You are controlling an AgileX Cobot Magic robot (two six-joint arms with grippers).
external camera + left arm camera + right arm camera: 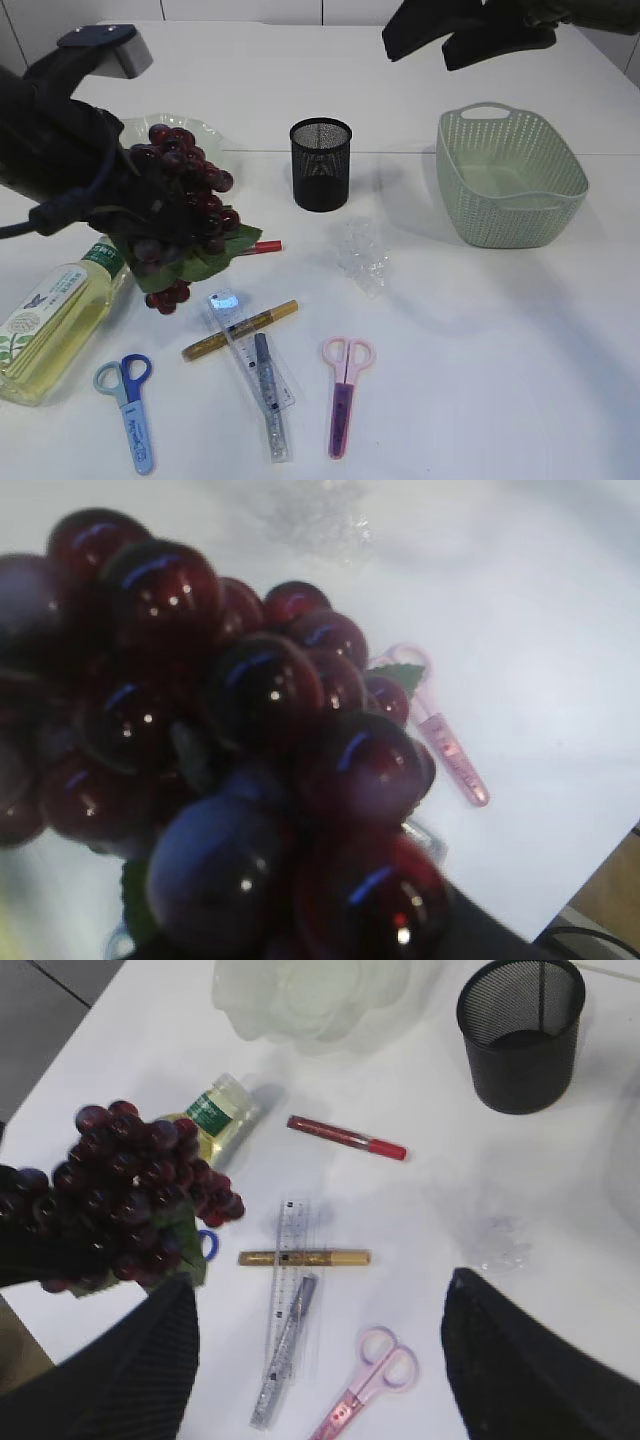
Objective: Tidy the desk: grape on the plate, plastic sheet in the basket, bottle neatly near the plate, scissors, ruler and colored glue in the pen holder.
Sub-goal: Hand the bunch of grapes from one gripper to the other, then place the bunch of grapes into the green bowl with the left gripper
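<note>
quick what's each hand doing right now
Left hand: closed on the grape bunch, lifted off the table.
Right hand: open, empty.

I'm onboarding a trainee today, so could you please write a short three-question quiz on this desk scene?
1. True or false: the grape bunch already rests on the plate.
2. What lies inside the basket? A) plastic sheet B) scissors C) nothing visible
3. Which tool carries the grapes?

Key:
1. False; the left tool holds it above the table, beside the plate.
2. C; the plastic sheet lies on the table.
3. The left; the right tool is open, holding nothing.
</note>
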